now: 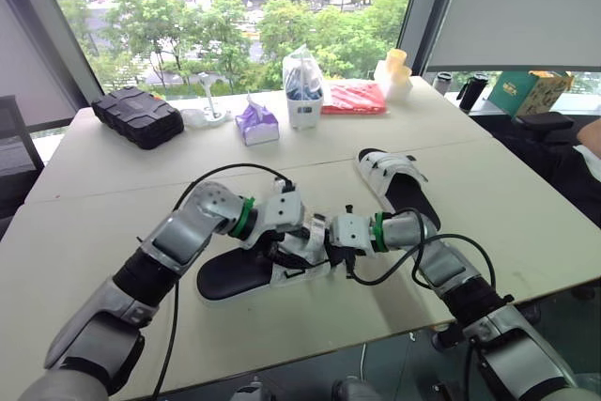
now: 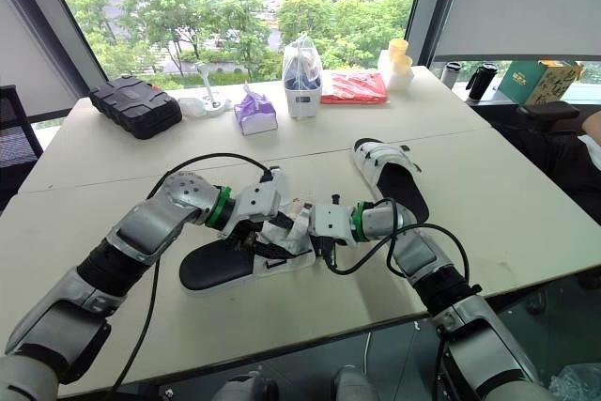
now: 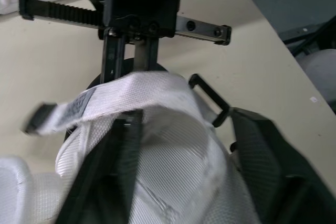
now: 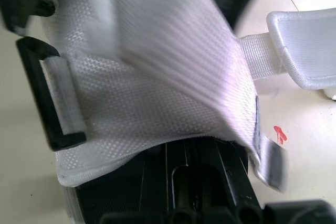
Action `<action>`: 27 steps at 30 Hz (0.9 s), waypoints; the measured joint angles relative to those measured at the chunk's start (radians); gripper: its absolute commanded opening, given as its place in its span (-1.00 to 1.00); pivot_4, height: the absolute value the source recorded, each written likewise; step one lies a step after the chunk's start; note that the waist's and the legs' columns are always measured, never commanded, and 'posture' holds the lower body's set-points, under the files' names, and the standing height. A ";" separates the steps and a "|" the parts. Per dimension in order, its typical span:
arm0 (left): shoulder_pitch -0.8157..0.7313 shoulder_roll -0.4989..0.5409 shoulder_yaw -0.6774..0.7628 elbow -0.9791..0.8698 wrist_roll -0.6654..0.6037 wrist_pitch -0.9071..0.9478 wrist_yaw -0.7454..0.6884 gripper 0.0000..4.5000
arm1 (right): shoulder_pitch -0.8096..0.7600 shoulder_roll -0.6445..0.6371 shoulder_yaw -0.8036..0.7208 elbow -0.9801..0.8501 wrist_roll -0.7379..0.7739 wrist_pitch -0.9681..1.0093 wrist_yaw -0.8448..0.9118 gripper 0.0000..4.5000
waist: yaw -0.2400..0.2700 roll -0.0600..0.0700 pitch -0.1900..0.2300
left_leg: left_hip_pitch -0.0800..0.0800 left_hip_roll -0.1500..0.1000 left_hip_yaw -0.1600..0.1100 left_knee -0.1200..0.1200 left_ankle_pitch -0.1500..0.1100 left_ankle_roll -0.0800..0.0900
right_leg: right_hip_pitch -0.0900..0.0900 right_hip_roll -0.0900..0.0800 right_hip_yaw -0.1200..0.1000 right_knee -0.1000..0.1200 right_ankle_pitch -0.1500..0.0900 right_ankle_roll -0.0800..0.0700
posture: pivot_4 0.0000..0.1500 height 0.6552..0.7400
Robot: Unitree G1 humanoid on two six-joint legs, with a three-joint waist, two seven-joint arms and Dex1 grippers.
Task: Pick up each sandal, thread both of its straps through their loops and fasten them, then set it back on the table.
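Beyond the window, green treetops are filling the background, and a pale counter (image 1: 451, 129) is carrying a black case (image 1: 138, 116), a purple tissue pack (image 1: 255, 123), a clear bag (image 1: 303, 82) and a red packet (image 1: 354, 97) along its far edge. The near sandal (image 1: 230, 274), black-soled with white straps, is lying on the counter in front of the robot, where both arms are meeting over it. The left gripper (image 1: 293, 253) is straddling the sandal's white upper, its fingers (image 3: 262, 150) closing in on either side of the fabric. The right gripper (image 1: 327, 241) is pinching the top edge of the white strap (image 3: 157, 108), its fingers (image 3: 113, 61) standing nearly together, just beside a black loop (image 3: 210, 100). The far sandal (image 1: 399, 185) is lying further back to the right, apart from both grippers.
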 measured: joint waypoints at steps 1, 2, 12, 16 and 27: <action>-0.003 -0.009 0.000 0.007 0.002 0.000 -0.001 -0.71 | 0.000 0.000 0.000 0.000 0.000 0.000 -0.001 -1.00 | 0.001 0.000 0.000 | 0.000 0.000 0.000 0.000 0.000 0.000 | 0.000 0.000 0.000 0.000 0.000 0.000 | 1.00 1.00; -0.008 -0.024 -0.001 0.017 0.006 0.000 0.002 -0.82 | 0.000 0.000 0.000 0.000 -0.001 0.001 -0.003 -1.00 | 0.001 0.000 0.000 | 0.000 0.000 0.000 0.001 0.000 0.000 | 0.000 0.000 0.000 0.000 0.000 0.000 | 1.00 1.00; 0.012 -0.109 0.069 0.036 -0.079 0.097 0.021 -0.82 | 0.001 0.000 0.002 -0.002 0.000 0.001 -0.008 -1.00 | -0.002 0.000 0.000 | 0.000 0.000 0.000 0.001 0.000 0.000 | 0.000 0.000 0.000 0.000 0.002 0.003 | 1.00 1.00; 0.061 -0.049 0.087 -0.032 -0.107 0.004 -0.047 -0.82 | 0.002 -0.002 0.001 -0.003 0.000 0.000 -0.009 -1.00 | 0.000 0.000 0.000 | 0.000 0.000 0.000 0.000 0.000 0.000 | 0.000 -0.001 0.000 0.000 0.001 0.001 | 1.00 1.00; 0.118 -0.003 0.123 -0.067 -0.056 -0.390 -0.066 -0.82 | 0.002 -0.006 0.001 -0.002 0.000 -0.006 -0.008 -1.00 | 0.002 0.000 0.000 | 0.000 0.000 0.000 0.000 0.000 0.000 | 0.000 -0.005 0.000 -0.001 0.000 -0.002 | 1.00 1.00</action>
